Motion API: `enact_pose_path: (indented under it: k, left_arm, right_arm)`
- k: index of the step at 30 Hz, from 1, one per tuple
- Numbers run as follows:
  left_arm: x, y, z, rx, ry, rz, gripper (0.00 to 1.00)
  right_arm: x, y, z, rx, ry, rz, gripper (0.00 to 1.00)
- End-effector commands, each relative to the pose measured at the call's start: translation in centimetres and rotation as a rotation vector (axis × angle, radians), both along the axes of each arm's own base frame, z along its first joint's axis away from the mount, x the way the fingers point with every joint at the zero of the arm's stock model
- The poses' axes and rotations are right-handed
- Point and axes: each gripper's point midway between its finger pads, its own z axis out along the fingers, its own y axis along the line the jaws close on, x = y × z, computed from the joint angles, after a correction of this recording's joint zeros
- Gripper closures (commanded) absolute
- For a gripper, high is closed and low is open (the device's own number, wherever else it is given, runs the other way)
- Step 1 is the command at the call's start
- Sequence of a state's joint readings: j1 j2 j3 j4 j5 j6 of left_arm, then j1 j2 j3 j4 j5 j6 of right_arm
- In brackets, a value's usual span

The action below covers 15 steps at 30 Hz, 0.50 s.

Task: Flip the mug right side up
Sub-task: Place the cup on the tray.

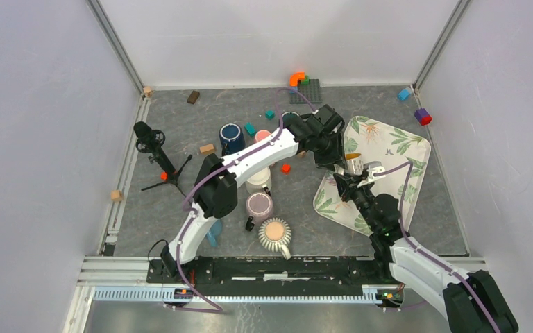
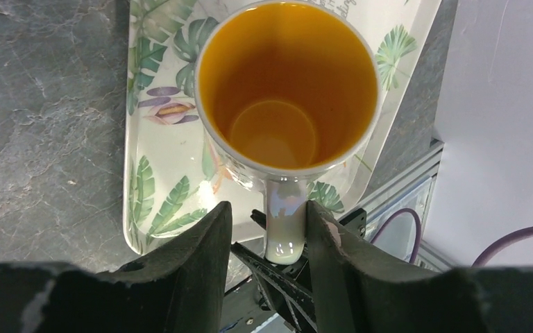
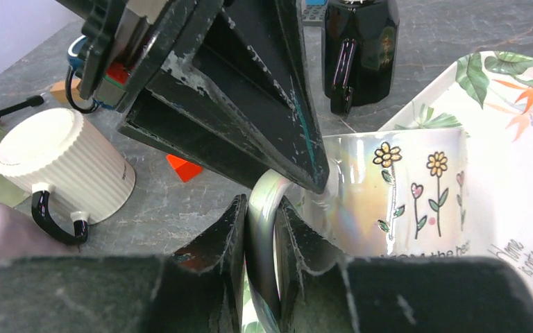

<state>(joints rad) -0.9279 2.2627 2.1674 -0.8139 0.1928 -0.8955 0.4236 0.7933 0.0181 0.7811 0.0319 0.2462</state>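
Right gripper (image 3: 264, 211) clamped the mug (image 3: 402, 180) by its handle (image 3: 267, 187); left gripper (image 2: 267, 211) stood parted astride it. Advised: keep hold until mug is upright on tray (image 2: 159, 173) beneath.

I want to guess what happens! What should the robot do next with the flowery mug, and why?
Probably the right gripper keeps hold of the handle while the left one closes: the mug is still held mouth-up above the tray, and the left gripper only straddles it.
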Motion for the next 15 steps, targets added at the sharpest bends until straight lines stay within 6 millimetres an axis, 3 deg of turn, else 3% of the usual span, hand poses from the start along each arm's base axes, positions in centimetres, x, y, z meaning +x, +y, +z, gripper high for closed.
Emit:
enact_pose_path:
  k: [1,8,15]
  left_arm:
    - [-0.3,-0.5,-0.2,-0.012,-0.018,-0.101,0.5]
    - [-0.3,-0.6,0.0,-0.061,-0.017,-0.172,0.55]
    - [-1.5,-0.6,-0.7,-0.121,0.026,-0.223,0.62]
  right_arm:
    - [-1.9,-1.6,-5.9,-0.088,0.12,-0.03,0.93]
    - [-1.8,-1.3,-5.6,-0.099,0.116,-0.014,0.93]
    - [-1.3,-1.1,-5.7,-0.116,0.147,-0.01,0.92]
